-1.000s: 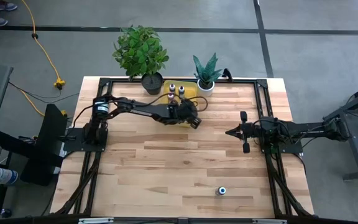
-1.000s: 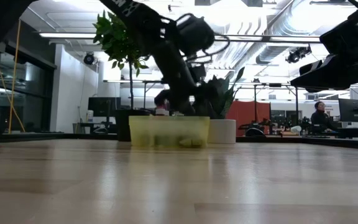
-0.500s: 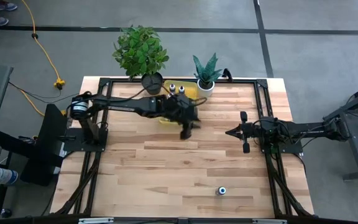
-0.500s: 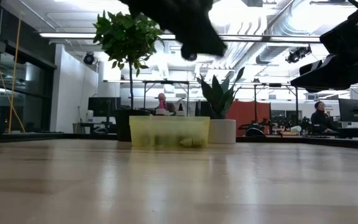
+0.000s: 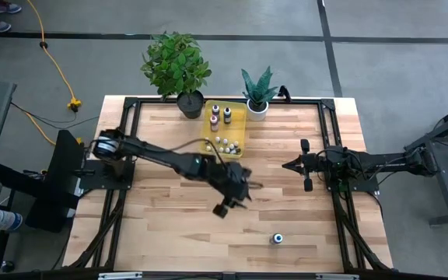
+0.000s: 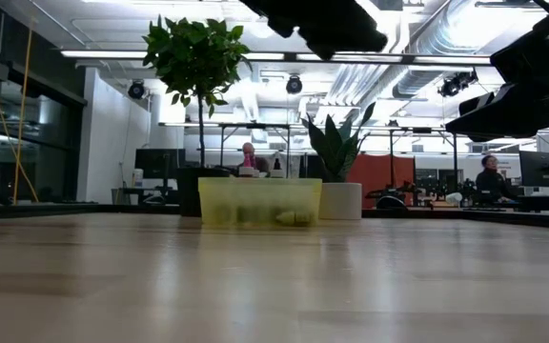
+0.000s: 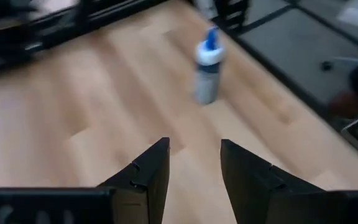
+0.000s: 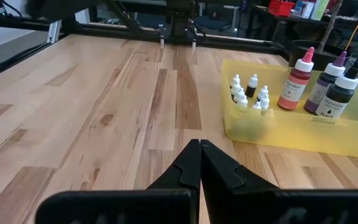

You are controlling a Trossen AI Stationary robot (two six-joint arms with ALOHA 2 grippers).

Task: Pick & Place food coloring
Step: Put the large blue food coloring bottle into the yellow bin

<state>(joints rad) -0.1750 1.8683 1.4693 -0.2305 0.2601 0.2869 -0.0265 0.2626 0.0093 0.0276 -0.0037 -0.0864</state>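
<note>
One food coloring bottle [image 5: 278,239] with a blue cap [image 7: 207,68] stands upright and alone on the wood near the table's front edge. More food coloring stands in a yellow tray [image 5: 236,124] at the back. These are three larger bottles [image 8: 319,84] and several tiny whitish ones [image 8: 250,90]. My left gripper [image 7: 194,158] hangs open over the middle of the table [image 5: 243,194], with nothing between its fingers. It slants down toward the lone bottle, well short of it. My right gripper [image 8: 199,155] rests shut at the table's right side [image 5: 286,165].
Two potted plants [image 5: 176,66] [image 5: 258,92] stand at the far edge beside the tray. Black frame rails [image 5: 337,210] run along the table's left, right and far sides. Bare wood lies between my left gripper and the lone bottle.
My left gripper has left the yellow tray. It has swung up and toward the table's near edge, out over the middle of the table, and has rolled about its own axis. Its fingers stay equally far apart. The tray's bottles now show uncovered.
</note>
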